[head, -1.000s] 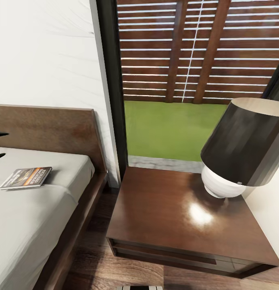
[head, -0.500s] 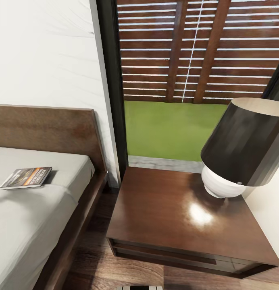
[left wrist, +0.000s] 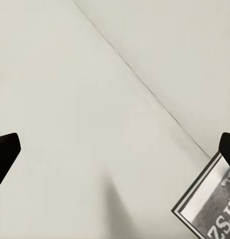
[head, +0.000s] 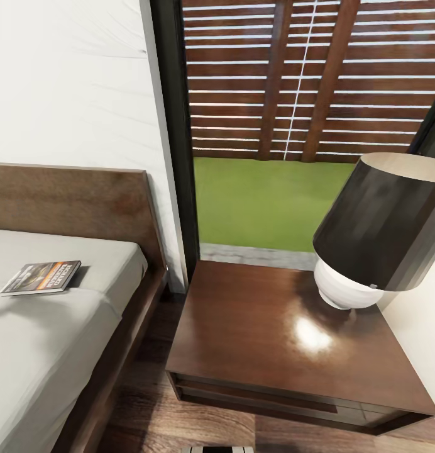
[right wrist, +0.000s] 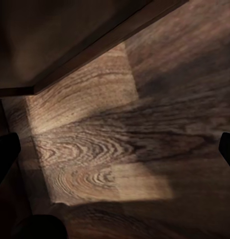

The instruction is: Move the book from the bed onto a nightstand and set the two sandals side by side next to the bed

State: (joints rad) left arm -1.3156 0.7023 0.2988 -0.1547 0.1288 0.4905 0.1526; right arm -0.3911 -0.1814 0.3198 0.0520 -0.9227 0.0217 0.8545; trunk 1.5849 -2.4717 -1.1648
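While book lies flat on bed at left of head frame, near headboard, left claw hangs over mattress, tips spread wide, nothing held; book corner just beside one tip. Right claw also spread wide, empty, over wood floor. Step in hand, likely: book pickup. Next move calls for centring left claw on book, then closing. Count: one book, one nightstand, one lamp at its right rear.

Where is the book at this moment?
In the head view the book lies flat on the bed at the left, near the headboard, with the nightstand off to its right.
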